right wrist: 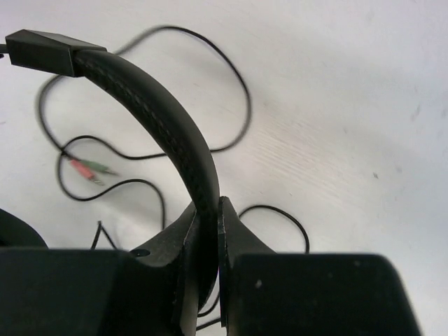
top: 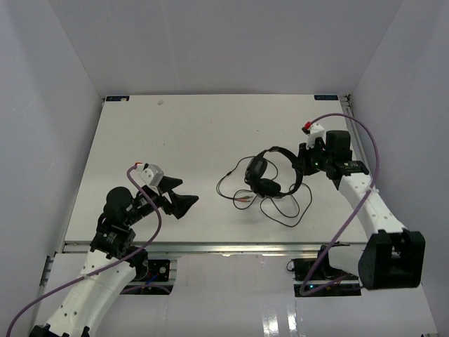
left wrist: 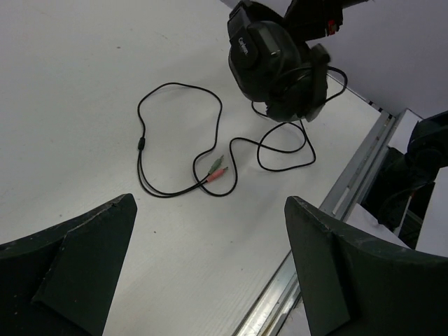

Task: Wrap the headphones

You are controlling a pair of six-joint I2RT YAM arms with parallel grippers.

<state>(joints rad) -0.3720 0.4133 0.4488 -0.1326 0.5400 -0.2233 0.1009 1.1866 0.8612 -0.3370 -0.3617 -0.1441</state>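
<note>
Right end effector (right wrist: 210, 238) pinched shut on the headband (right wrist: 157, 112) of the headphones (top: 270, 175); cable loose.
Likely trouble: the narrow grip could let the headband swivel or slip if lifted, and the slack cable (left wrist: 178, 140) with its plugs (left wrist: 217, 168), sprawled around 7 o'clock, could snag or tangle. Seen from above, the headphones sit right of the bench's (top: 175, 133) centre, with the clamped end effector at their 2 o'clock. The left end effector (top: 179, 200), jaws wide and empty, hangs well apart at 8 o'clock.
</note>
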